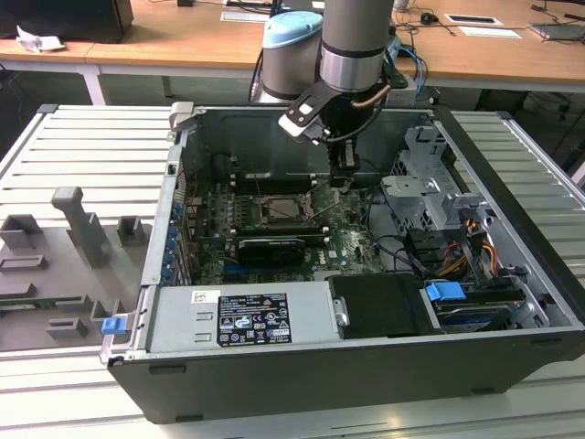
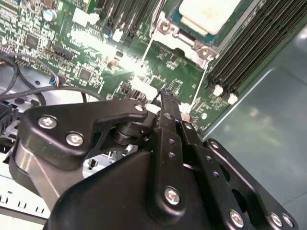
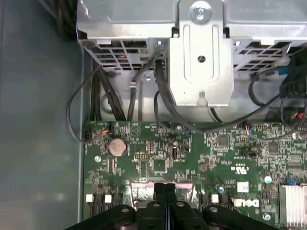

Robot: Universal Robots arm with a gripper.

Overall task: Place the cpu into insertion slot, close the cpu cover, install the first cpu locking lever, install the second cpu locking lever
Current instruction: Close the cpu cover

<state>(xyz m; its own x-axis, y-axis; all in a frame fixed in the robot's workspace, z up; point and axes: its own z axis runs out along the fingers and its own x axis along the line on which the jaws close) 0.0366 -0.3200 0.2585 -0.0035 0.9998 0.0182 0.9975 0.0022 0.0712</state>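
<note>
Exterior view: open computer case (image 1: 366, 366) lies on its side on a slatted metal table (image 1: 91, 155). The arm comes down from above into the case. The gripper (image 1: 343, 178) hangs low over the green board (image 1: 347, 229), just beside the insertion slot (image 1: 288, 208) on the exterior view's right, between the slot and the grey drive cage (image 1: 430, 183). From here the slot's middle reads pale grey-tan inside a thin metal rim, and that is the chip's top. A long black card (image 1: 270, 247) sits nearer the camera than the slot, and the power supply (image 1: 238, 315) is nearer again.

Second wrist view: the gripper (image 2: 166, 98) has its fingers pressed together with nothing between them. Beyond the tip, the cpu (image 2: 208, 14) shows its pale top, seated in the slot, with black memory slots (image 2: 249, 43) alongside. The cpu cover (image 2: 186, 38) looks to lie flat around the chip, but the picture's edge cuts it off, so I'm not certain. The tip is apart from the chip.

First wrist view: the gripper (image 3: 165, 187) is pinched shut and empty, low over the board near a shiny metal edge between the white slot clips (image 3: 108, 198). Beyond it are a coin cell (image 3: 117, 146), black cables (image 3: 163, 105) and the drive cage (image 3: 201, 52).
</note>
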